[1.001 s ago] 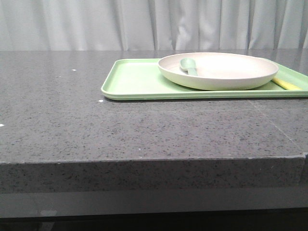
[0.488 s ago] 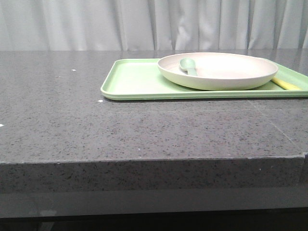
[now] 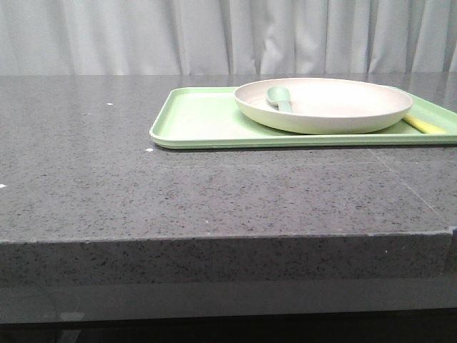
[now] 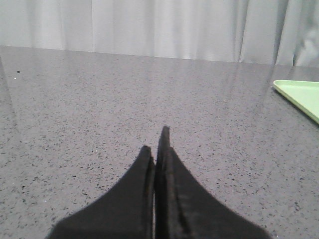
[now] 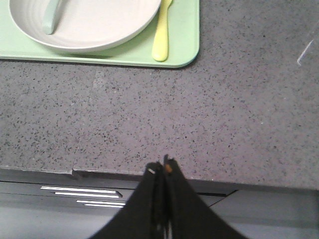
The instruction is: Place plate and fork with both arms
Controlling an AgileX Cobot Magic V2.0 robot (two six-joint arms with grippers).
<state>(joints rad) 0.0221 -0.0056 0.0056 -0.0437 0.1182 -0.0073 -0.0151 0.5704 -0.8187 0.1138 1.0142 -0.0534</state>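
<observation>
the plate (image 3: 323,104) sits on the light-green tray (image 3: 200,118), well ahead of the right pincer (image 5: 160,172) and off to its left, with a grey-green spoon (image 3: 280,98) lying inside it. the fork (image 5: 161,35) lies on the same tray, just beside the plate's rim on the side nearer the tray's corner, and almost straight ahead of the right pincer. its handle end points back toward that pincer.

both pincers are pressed together and hold nothing. the right one hangs over the near edge of the grey speckled surface (image 3: 214,193), well short of the tray. the left pincer (image 4: 157,147) is low over bare surface, with only a corner of the tray showing far ahead on its right, so the plate is well apart from it.

the task looks to be at its very start: neither of the 2 items has been touched, and the step in hand is the approach. the next move calls for both pincers to part. the right one then needs to travel forward to the fork's handle, while the left needs to swing right toward the plate's rim. the fork lies flat on the tray, so the grip likely needs to come down from above and straddle the narrow handle. the spoon in the plate may slide if the plate tilts.
</observation>
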